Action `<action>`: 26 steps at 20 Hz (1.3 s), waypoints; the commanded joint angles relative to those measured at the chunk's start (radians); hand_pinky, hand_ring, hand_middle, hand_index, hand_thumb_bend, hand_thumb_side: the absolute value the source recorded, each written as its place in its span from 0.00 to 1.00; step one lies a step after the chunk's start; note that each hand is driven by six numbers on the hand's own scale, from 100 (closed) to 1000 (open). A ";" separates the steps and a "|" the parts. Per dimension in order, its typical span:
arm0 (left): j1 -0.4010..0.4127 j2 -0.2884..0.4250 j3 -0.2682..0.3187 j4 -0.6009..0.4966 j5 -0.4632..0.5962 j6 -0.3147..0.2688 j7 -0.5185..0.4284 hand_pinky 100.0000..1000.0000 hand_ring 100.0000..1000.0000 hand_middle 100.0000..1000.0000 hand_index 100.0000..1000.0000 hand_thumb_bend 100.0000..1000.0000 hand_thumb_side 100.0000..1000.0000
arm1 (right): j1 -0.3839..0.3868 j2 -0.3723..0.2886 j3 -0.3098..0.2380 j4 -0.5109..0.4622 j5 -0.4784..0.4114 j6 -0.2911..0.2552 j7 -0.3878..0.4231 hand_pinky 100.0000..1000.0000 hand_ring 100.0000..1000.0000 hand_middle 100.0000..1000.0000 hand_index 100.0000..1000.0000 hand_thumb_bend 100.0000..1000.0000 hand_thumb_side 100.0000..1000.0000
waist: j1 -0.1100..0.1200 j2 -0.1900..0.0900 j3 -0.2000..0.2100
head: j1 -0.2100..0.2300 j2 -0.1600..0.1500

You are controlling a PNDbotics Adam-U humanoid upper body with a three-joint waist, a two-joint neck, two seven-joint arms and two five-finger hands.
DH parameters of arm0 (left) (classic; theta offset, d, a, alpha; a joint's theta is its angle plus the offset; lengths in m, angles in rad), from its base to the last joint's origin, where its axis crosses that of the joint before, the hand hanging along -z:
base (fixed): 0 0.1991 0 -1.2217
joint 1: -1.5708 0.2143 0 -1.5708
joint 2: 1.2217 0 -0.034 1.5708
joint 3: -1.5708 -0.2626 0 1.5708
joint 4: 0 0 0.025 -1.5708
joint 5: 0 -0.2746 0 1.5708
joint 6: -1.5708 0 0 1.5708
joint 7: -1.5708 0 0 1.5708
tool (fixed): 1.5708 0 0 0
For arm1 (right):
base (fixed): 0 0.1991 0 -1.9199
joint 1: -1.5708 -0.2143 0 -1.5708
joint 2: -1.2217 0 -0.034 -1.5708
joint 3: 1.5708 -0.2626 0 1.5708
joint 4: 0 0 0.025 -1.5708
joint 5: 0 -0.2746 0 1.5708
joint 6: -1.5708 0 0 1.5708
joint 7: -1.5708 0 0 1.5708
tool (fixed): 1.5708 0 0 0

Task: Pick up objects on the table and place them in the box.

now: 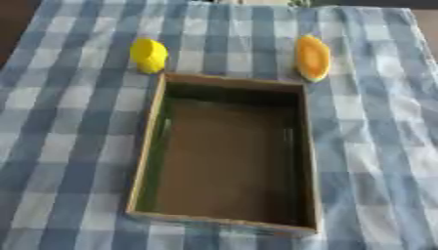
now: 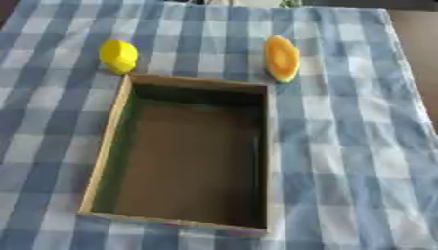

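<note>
Open box point(image 1: 229, 151) on the table point(image 1: 376, 146), lemon point(image 1: 149, 55) and orange slice point(image 1: 312, 58) awaiting pickup beyond it; no robot hand visible, state untellable.

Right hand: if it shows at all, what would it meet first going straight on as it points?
It shows in neither view, so no heading can be read. Entering from the right, it might first meet the orange slice or the box wall.

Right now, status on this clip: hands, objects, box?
Neither hand in view. Yellow fruit and orange slice on the cloth beyond the box, neither inside. Nothing visible in the box, nothing blocking.
</note>
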 commanded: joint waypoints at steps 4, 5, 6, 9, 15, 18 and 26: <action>-0.006 0.038 -0.006 -0.018 0.000 0.001 -0.008 0.76 0.77 0.75 0.86 0.07 0.23 | -0.139 -0.040 0.115 0.205 0.123 -0.029 0.076 0.86 1.00 0.77 0.87 0.00 0.36 | -0.009 -0.028 0.007 | 0.009 -0.018; -0.007 0.038 -0.006 -0.018 0.001 0.001 -0.009 0.76 0.77 0.75 0.86 0.07 0.23 | -0.163 -0.028 0.134 0.237 0.149 -0.036 0.089 0.86 1.00 0.78 0.88 0.00 0.37 | -0.010 -0.028 0.008 | 0.009 -0.021; -0.007 0.038 -0.007 -0.018 0.001 0.001 -0.009 0.76 0.77 0.75 0.86 0.07 0.24 | -0.185 -0.014 0.153 0.268 0.174 -0.044 0.103 0.86 1.00 0.78 0.88 0.00 0.37 | -0.012 -0.028 0.009 | 0.009 -0.023; -0.007 0.040 -0.008 -0.018 0.002 0.001 -0.011 0.76 0.77 0.75 0.86 0.07 0.24 | -0.237 0.026 0.205 0.355 0.244 -0.074 0.140 0.87 1.00 0.79 0.88 0.00 0.38 | -0.014 -0.027 0.011 | 0.006 -0.027; -0.005 0.040 -0.011 -0.018 0.005 0.002 -0.016 0.76 0.77 0.75 0.86 0.06 0.24 | -0.274 0.075 0.259 0.456 0.334 -0.139 0.203 0.87 1.00 0.81 0.89 0.00 0.40 | -0.014 -0.026 0.011 | 0.004 -0.026; -0.006 0.039 -0.012 -0.018 0.008 0.003 -0.016 0.76 0.77 0.75 0.86 0.06 0.24 | -0.267 0.080 0.276 0.478 0.362 -0.169 0.249 0.88 1.00 0.82 0.90 0.00 0.47 | -0.014 -0.026 0.013 | 0.004 -0.023; -0.007 0.040 -0.015 -0.018 0.012 0.002 -0.020 0.76 0.77 0.75 0.86 0.06 0.24 | -0.244 0.082 0.284 0.495 0.396 -0.216 0.321 0.89 1.00 0.83 0.91 0.00 0.50 | -0.015 -0.026 0.016 | 0.005 -0.016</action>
